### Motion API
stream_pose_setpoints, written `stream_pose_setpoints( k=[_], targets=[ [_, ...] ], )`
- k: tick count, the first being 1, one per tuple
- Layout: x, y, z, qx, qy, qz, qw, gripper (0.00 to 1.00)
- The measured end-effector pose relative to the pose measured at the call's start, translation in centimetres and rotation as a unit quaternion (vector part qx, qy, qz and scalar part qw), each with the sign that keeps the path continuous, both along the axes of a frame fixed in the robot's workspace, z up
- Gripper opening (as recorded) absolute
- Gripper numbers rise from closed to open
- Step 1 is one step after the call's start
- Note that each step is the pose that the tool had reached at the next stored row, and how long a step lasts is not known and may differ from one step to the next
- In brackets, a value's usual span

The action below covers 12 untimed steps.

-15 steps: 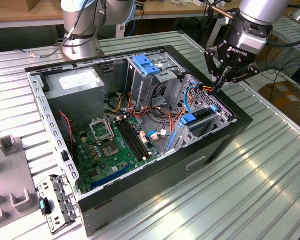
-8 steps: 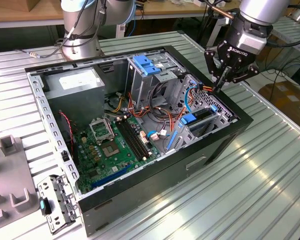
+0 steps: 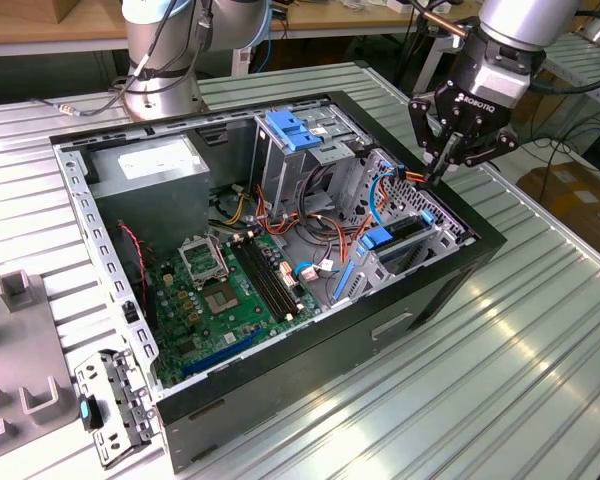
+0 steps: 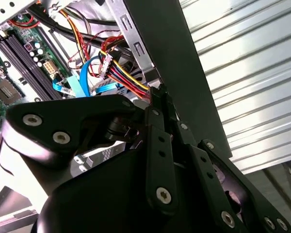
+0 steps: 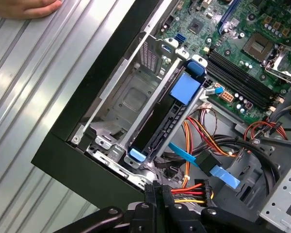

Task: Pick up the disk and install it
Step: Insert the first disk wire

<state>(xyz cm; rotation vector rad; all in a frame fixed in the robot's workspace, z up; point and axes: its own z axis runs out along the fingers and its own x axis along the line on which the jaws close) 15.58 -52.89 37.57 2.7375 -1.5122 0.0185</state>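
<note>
While the black two-fingered gripper (image 3: 442,172) hangs over the open black computer case's (image 3: 400,318) corner in the exterior view, fingers pinched together on nothing, the first wrist view reveals more — the silver blue-railed disk (image 5: 161,121) seated edge-on in its metal bay — and a hand (image 5: 24,8) resting on the ribbed metal table (image 5: 34,92).

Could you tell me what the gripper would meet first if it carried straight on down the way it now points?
Most likely the bundle of coloured wires beside the drive bay, which lies right at the tips of the gripper in both wrist views. The disk sits edge-on in the bay further along. Depth is hard to judge.
</note>
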Motion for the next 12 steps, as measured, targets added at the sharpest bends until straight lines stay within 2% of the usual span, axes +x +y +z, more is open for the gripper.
stream_pose_setpoints(
  k=[5,6,7,8,12],
  targets=[
    [-0.02,0.0,-0.01,0.0,0.0,-0.035,0.99939,0.16],
    [-0.03,0.0,-0.01,0.0,0.0,-0.05,0.99873,0.16],
    [-0.02,0.0,-0.01,0.0,0.0,-0.07,0.99755,0.16],
    [-0.03,0.0,-0.02,0.0,0.0,-0.078,0.99698,0.16],
    [-0.91,0.0,-0.04,0.0001,0.0,-0.081,0.9967,0.16]
  ],
)
